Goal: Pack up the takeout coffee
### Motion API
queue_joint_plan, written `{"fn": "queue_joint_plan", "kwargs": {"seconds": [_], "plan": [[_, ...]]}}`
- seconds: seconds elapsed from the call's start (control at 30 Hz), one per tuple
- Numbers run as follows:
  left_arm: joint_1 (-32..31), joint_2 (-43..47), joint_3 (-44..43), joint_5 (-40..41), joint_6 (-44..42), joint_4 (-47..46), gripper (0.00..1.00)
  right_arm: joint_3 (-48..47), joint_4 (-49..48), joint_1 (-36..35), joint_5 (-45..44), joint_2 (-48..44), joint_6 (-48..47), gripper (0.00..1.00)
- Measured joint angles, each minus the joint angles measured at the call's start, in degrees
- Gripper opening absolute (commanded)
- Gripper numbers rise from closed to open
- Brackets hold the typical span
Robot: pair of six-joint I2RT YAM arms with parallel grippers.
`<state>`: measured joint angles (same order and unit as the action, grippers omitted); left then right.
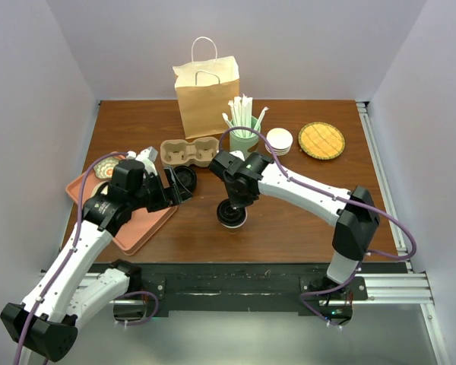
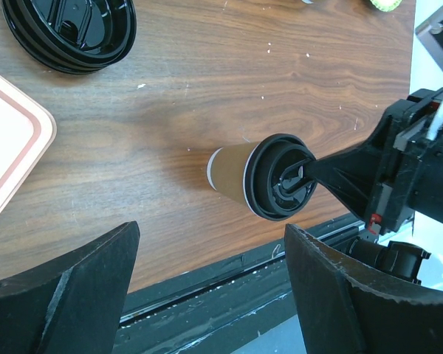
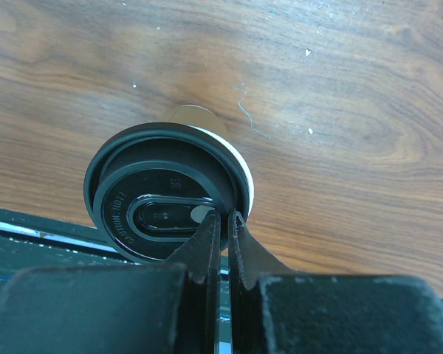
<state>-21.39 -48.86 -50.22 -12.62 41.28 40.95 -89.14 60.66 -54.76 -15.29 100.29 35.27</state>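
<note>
The takeout coffee (image 1: pixel 232 216), a brownish paper cup with a black lid, stands on the table near the front middle. It also shows in the left wrist view (image 2: pixel 232 173) and the right wrist view (image 3: pixel 162 203). My right gripper (image 1: pixel 233 204) reaches down from above, its jaws shut with only a thin slit between them. Its tips (image 3: pixel 223 216) rest on the lid near the rim, as the left wrist view (image 2: pixel 298 171) also shows. My left gripper (image 1: pixel 184 187) is open and empty (image 2: pixel 212 227), to the left of the cup. The paper bag (image 1: pixel 207 95) stands open at the back.
A stack of black lids (image 1: pixel 186 179) (image 2: pixel 70 33) lies by my left gripper. A pink tray (image 1: pixel 137 226) (image 2: pixel 7 147) sits at the left. A cup carrier (image 1: pixel 188 150), a green cup of sticks (image 1: pixel 245 131), white lids (image 1: pixel 280 141) and a yellow plate (image 1: pixel 321 140) lie behind.
</note>
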Motion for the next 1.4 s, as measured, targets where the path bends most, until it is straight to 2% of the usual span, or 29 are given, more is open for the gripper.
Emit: {"fn": "queue_joint_plan", "kwargs": {"seconds": [0.73, 0.87, 0.9, 1.23, 1.3, 1.33, 1.4], "plan": [[0.0, -0.5, 0.4, -0.5, -0.2, -0.7, 0.84, 1.3, 0.0, 0.0, -0.7, 0.7, -0.6, 0.01], [0.0, -0.6, 0.7, -0.8, -0.2, -1.1, 0.83, 1.3, 0.1, 0.0, -0.8, 0.7, -0.6, 0.20], [0.0, -0.6, 1.0, -0.9, -0.2, -1.2, 0.82, 1.3, 0.2, 0.0, -0.8, 0.7, -0.5, 0.28], [0.0, -1.1, 4.0, -3.8, -0.4, -4.1, 0.69, -2.7, 2.4, 0.1, 1.1, -1.8, -0.7, 0.54], [0.0, -1.5, 5.2, -4.8, -0.3, -5.4, 0.65, -1.6, 0.9, 0.8, 3.5, -4.3, -1.4, 0.56], [0.0, -1.8, 5.9, -5.4, -0.1, -6.2, 0.64, -0.7, 0.0, 1.3, 4.7, -5.5, -1.9, 0.64], [0.0, -2.4, 7.5, -6.5, 0.1, -7.9, 0.62, 2.9, -3.0, 3.1, 8.9, -9.2, -3.4, 0.68]]}}
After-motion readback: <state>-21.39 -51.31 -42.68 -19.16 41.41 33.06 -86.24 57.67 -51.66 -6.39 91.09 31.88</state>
